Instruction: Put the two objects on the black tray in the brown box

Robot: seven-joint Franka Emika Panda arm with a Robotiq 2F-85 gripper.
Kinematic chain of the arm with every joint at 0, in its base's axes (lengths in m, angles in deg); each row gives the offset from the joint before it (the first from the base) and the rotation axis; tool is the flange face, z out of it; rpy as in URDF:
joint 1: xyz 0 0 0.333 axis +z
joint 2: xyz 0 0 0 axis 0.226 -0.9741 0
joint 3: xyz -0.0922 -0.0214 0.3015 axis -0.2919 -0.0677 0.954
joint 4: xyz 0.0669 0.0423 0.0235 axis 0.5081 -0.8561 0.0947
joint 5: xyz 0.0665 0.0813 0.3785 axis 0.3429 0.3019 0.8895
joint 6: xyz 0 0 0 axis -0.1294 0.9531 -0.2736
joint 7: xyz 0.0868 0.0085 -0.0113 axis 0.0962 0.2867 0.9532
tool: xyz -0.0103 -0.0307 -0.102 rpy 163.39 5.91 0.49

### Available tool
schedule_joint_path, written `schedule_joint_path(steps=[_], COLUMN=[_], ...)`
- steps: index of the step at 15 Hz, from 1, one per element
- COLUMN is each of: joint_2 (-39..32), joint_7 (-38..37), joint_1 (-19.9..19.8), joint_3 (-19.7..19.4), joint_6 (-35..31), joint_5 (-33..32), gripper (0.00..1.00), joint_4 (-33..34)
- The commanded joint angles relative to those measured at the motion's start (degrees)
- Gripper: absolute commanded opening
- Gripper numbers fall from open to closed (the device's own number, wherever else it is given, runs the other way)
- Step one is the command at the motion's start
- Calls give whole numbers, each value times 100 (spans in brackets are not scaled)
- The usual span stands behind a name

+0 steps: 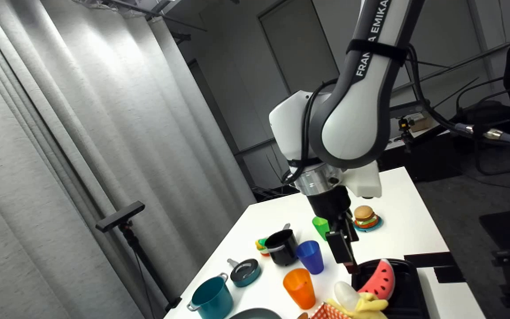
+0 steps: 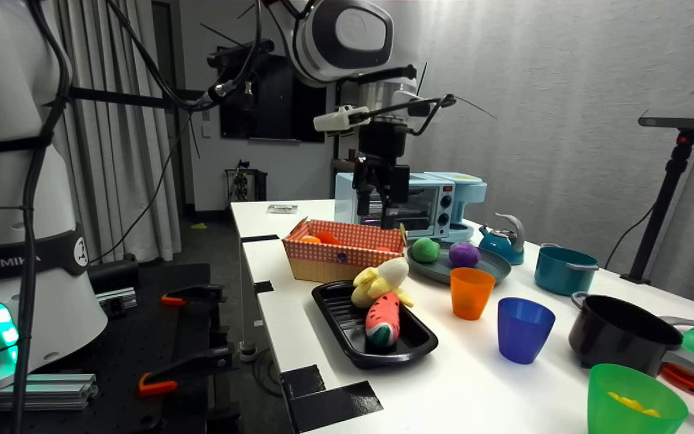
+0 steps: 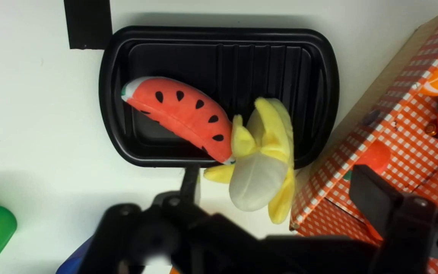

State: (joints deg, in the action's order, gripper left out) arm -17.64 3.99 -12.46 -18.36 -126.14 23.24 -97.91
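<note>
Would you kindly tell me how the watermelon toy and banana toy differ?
The watermelon toy is red with black seeds; the banana toy yellow with a whitish end. The watermelon toy lies mostly inside the tray; the banana toy juts past its rim. Both look soft.

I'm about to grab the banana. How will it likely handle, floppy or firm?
The banana looks like stuffed cloth, with what seems a seam along its pale end, so it will probably squash. Its spread peel flaps may fold against the fingers. With that pale end jutting past the rim of the tray, a push could well tip it off.
</note>
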Motion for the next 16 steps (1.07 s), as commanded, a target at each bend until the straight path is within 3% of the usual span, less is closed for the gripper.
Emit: schedule_joint_path(steps=[1, 16], joint_2=[-454, -1649], joint_7=[153, 139], joint_1=[-45, -70], joint_3=[-17, 37], joint_6=[-194, -207], joint_5=[151, 169], gripper=[100, 100], joint_4=[245, 1014])
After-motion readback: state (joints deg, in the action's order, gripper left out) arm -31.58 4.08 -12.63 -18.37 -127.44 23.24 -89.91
